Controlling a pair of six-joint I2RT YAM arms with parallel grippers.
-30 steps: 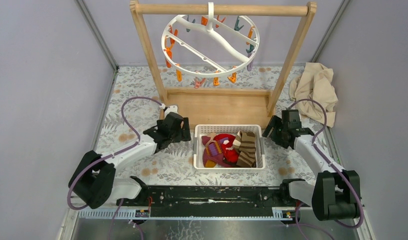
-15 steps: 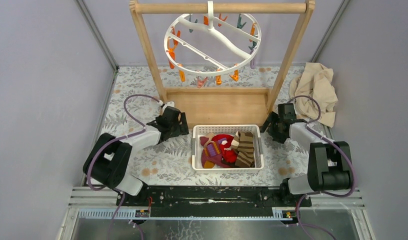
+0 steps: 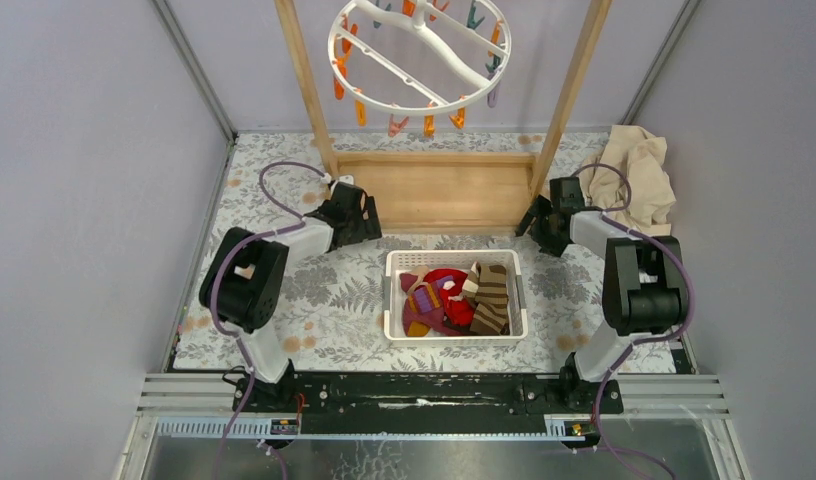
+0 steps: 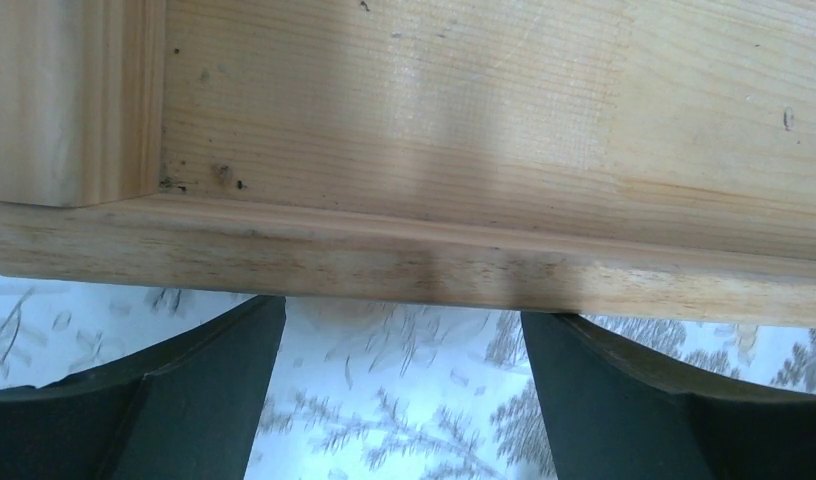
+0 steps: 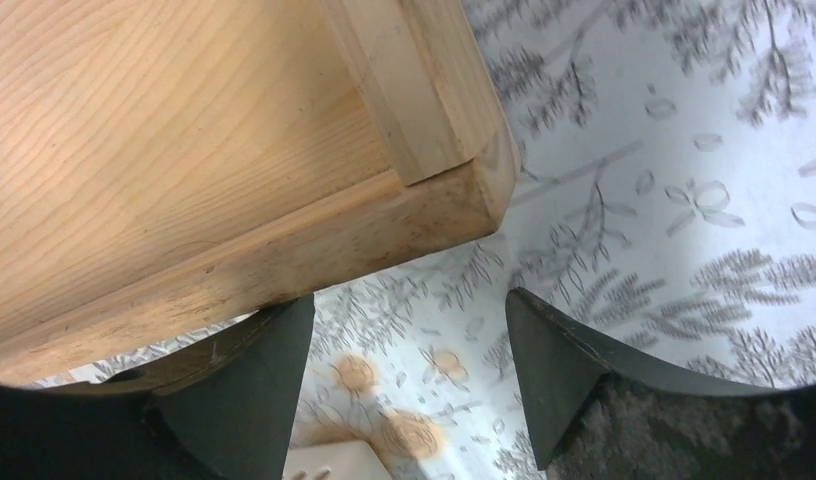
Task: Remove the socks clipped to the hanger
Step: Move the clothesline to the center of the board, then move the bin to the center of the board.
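Note:
The white ring hanger (image 3: 333, 42) hangs on the wooden rack at the top, its orange, pink and teal clips holding no socks. Several socks (image 3: 454, 295), red, purple-orange striped and brown striped, lie in a white basket (image 3: 454, 256). My left gripper (image 3: 356, 222) is open and empty at the front left corner of the rack's base board; the left wrist view shows my left gripper (image 4: 402, 310) just short of the board edge (image 4: 434, 260). My right gripper (image 3: 537, 226) is open and empty at the board's front right corner, and in the right wrist view (image 5: 409, 300) one finger (image 5: 254, 380) lies under the board corner (image 5: 464, 200).
The rack's wooden base board (image 3: 434, 195) and two slanted posts (image 3: 302, 90) stand behind the basket. A crumpled beige cloth (image 3: 634, 175) lies at the back right. Grey walls close both sides. A corner of the basket shows in the right wrist view (image 5: 329, 462).
Both grippers have pushed the rack back, away from the basket, staying at the front corners of the rack's base board. The arms now are bent and reach forward and down. The socks and basket have not moved.

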